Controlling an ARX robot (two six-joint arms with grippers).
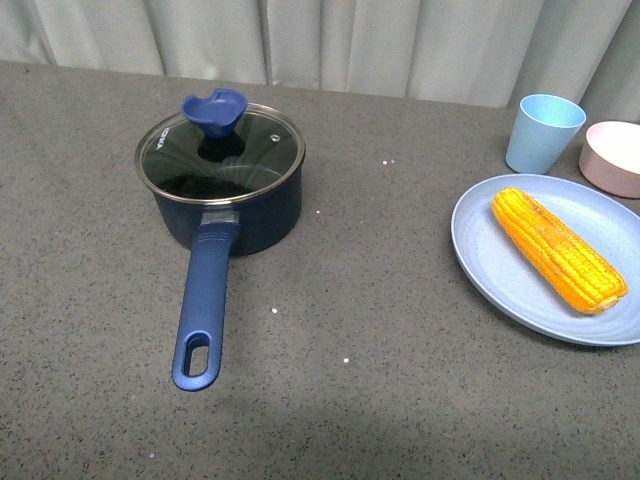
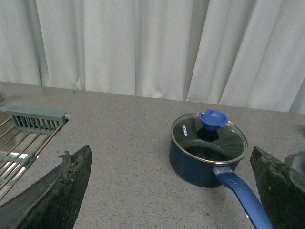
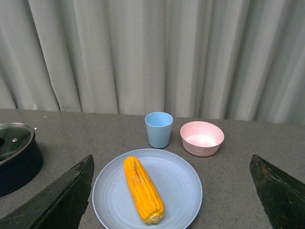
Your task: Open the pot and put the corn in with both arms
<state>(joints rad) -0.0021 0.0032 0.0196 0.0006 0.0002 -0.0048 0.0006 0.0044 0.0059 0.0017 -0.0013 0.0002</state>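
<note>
Grey speckled tabletop (image 1: 400, 300), pale pleated curtain (image 1: 400, 40) behind

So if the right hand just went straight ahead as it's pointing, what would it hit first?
Probably the curtain behind the table; the open right hand looks aimed there, above the corn, though depth is hard to judge.

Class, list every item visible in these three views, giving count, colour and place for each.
pot: one, dark navy, long blue handle, table's left side
lid: one, clear glass, blue knob, on the pot
corn: one, yellow-orange, lying on the plate
plate: one, light blue, table's right side
cup: one, light blue, behind the plate
bowl: one, pink, right of the cup
rack: one, wire, grey-green clip, left wrist view only
table: one, speckled grey
curtain: pale, behind the table
left gripper: one, black, open, empty
right gripper: one, black, open, empty
</note>
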